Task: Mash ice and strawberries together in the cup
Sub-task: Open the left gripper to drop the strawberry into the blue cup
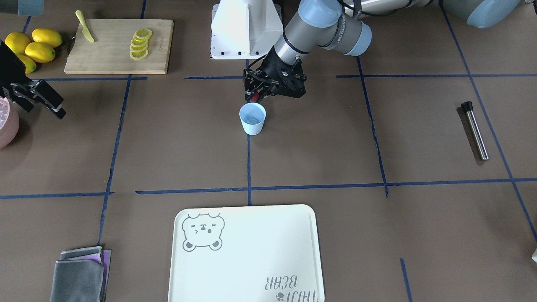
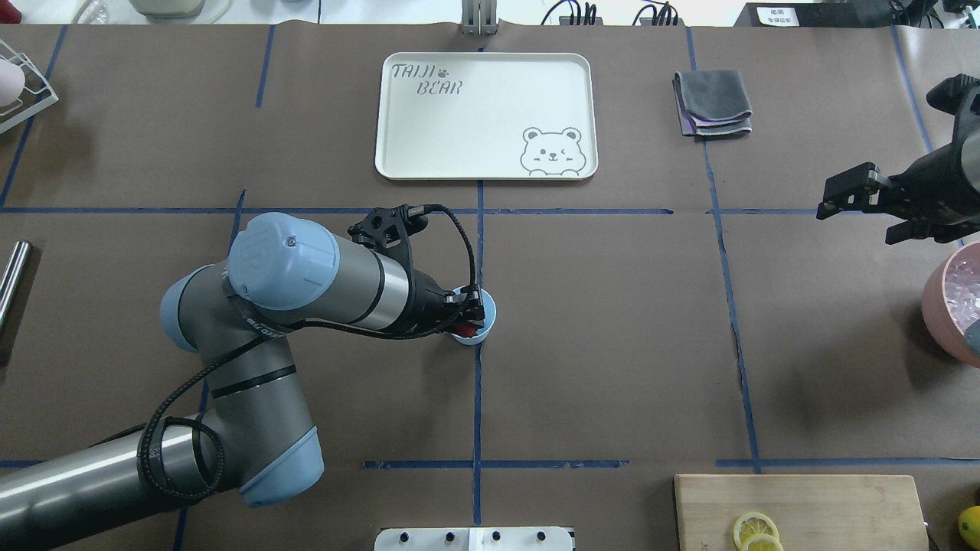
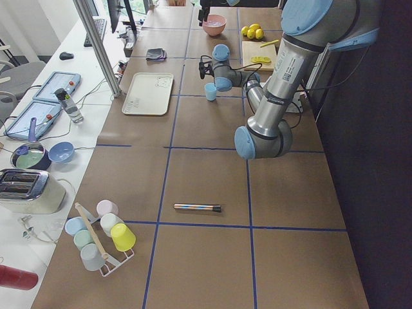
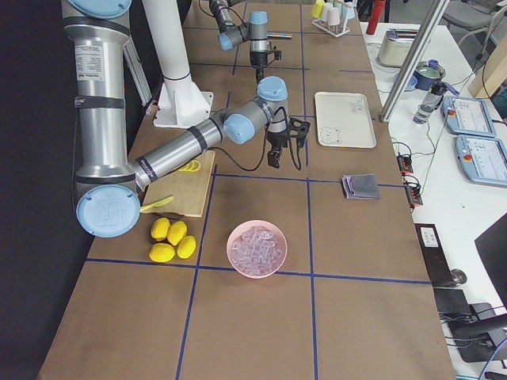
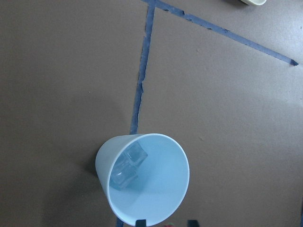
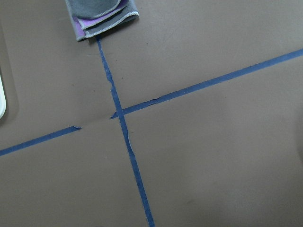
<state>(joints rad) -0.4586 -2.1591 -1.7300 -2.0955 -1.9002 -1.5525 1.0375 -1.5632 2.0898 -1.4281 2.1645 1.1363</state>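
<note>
The pale-blue cup (image 5: pixel 142 182) sits mid-table on a blue tape line (image 5: pixel 139 94), with a couple of clear ice cubes (image 5: pixel 129 165) at the bottom and no berry inside. The left gripper (image 1: pixel 256 96) hangs right over the rim pinching the little red strawberry (image 1: pixel 254 99), so I'd say this is the drop-in step. No mashing yet by the looks of it: the metal muddler (image 1: pixel 475 130) lies well off to the side, and the right gripper (image 2: pixel 857 223) looks spread and empty near the pink ice bowl (image 2: pixel 935 285).

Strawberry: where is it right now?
In the front-facing view, the strawberry is pinched in the left hand, just above the robot-side rim of the cup, near mid-frame.
</note>
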